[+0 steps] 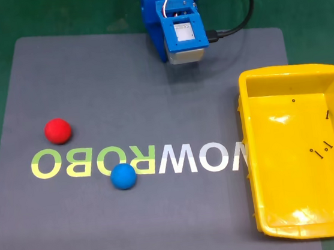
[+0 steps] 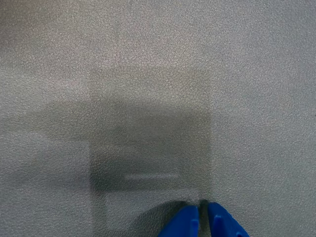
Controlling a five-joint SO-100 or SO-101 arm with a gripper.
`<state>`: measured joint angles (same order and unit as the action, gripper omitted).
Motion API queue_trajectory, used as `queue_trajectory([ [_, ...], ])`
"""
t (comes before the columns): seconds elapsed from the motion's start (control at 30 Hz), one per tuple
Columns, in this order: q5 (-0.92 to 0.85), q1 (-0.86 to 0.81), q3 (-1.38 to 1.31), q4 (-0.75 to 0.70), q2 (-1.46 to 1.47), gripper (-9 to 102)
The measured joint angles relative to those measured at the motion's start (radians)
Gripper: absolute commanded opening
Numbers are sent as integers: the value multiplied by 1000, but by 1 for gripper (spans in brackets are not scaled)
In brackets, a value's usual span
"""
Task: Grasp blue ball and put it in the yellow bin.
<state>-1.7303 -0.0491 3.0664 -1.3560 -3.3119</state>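
The small matte blue ball (image 1: 123, 176) rests on the dark grey textured mat (image 1: 76, 232) in the lower left-centre of the fixed view, touching the lower edge of the printed lettering, roughly under the "R" and "O". From the blue plastic robot arm (image 1: 173, 21), which is folded at the top centre of that view, the ball lies well apart, down and to the left in the picture, so the coming reach would have to go forward across the mat and swing to that side; a sphere has no long axis, so any approach angle of the jaws should serve. A small matte red ball (image 1: 57, 130) of the same size sits near it, up and to the left, apart from it and clear of the straight path from the arm. The large glossy yellow plastic rectangular bin (image 1: 258, 169) stands on the right side of the fixed view, its left wall overlapping the mat's edge, with a few small dark screws (image 1: 322, 149) lying inside. In the wrist view the blue two-finger gripper (image 2: 203, 205) shows at the bottom edge, its tips pressed almost together with only a thin slit between them, holding nothing, above bare mat. The writing on the mat appears upside down and mirrored; it seems to read "WOW" in white followed by "ROBO" in yellow-green.
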Motion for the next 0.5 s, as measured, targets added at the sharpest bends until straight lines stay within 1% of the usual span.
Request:
queue_trajectory([
  [0.5,9,5,0,-2,0,0],
])
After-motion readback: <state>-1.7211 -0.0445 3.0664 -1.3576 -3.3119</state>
